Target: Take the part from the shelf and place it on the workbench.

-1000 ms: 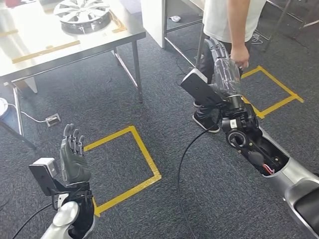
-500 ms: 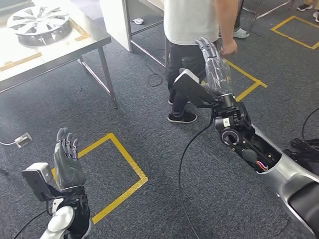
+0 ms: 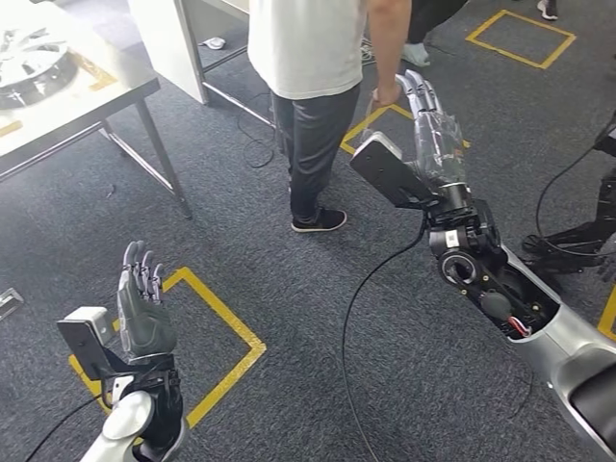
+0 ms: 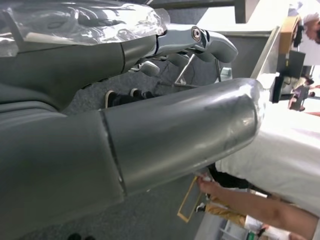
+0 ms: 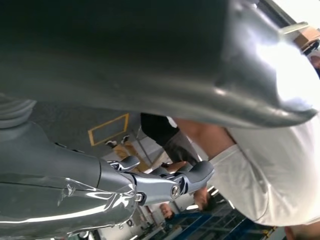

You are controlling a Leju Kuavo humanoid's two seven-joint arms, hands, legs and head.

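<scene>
No readable text, label, brand, number or sign anywhere; just unlettered yellow tape squares [image 3: 191,342] on the grey carpet [image 3: 305,318].

A silver spoked wheel cover [image 3: 29,65] lay flat on the pale counter [image 3: 80,96], partly cut off by the frame edge.

Your right hand [image 5: 113,150] holds nothing here: its thick grey thumb [image 5: 181,55] stretches across the frame, and the darker fingers [image 5: 171,182] reach out straight, well apart from the thumb, with clear film wrapped over their base. Between thumb and fingers you see a person [image 5: 260,170] in a white shirt and dark trousers standing just beyond the fingertips, one bare forearm nearest the thumb. Farther off, on grey carpet, lies a yellow tape square [image 5: 107,129].
</scene>
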